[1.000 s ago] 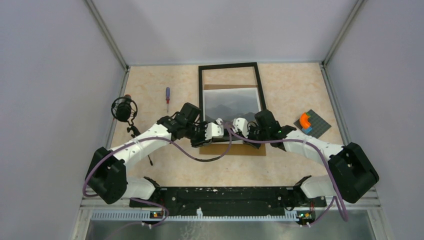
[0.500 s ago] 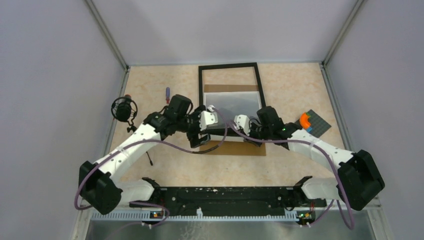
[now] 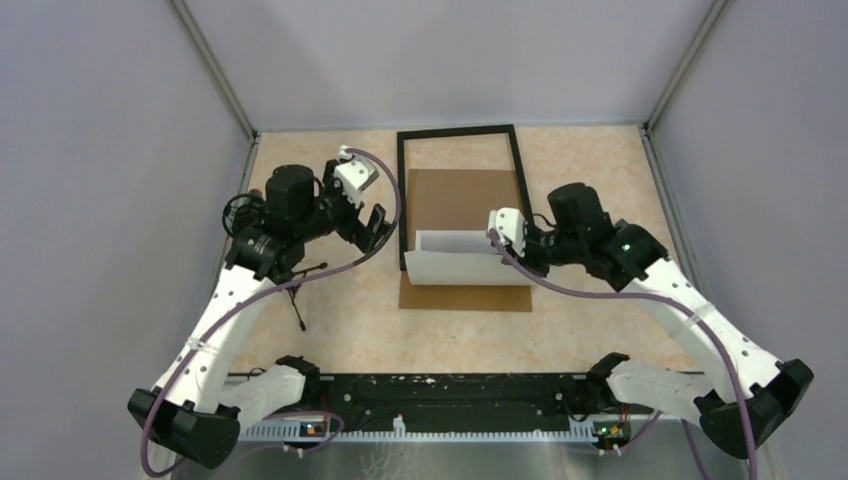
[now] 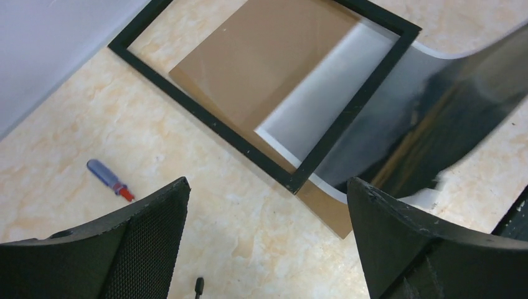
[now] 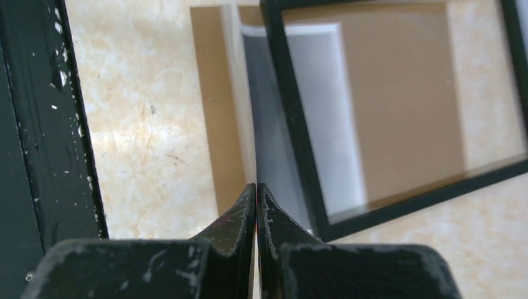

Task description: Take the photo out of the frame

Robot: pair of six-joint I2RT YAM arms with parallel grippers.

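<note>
Photo (image 3: 460,268) curled, clamped in right pincer (image 5: 256,187); left pincer (image 4: 268,184) apart near screwdriver (image 4: 109,180); frame (image 3: 458,130) overlaps brown board (image 3: 465,297).

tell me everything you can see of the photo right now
The photo is a large thin paper sheet, bowed upward, its white back showing from above and a dark glossy print with a narrow white border on the other face. The right gripper pinches one edge in its shut jaws. The sheet crosses the near rail of the black frame, above a brown board.

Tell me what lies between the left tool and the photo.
The frame's black left bar and a strip of table, seen in the top view: open left tool one side, photo the other.
</note>
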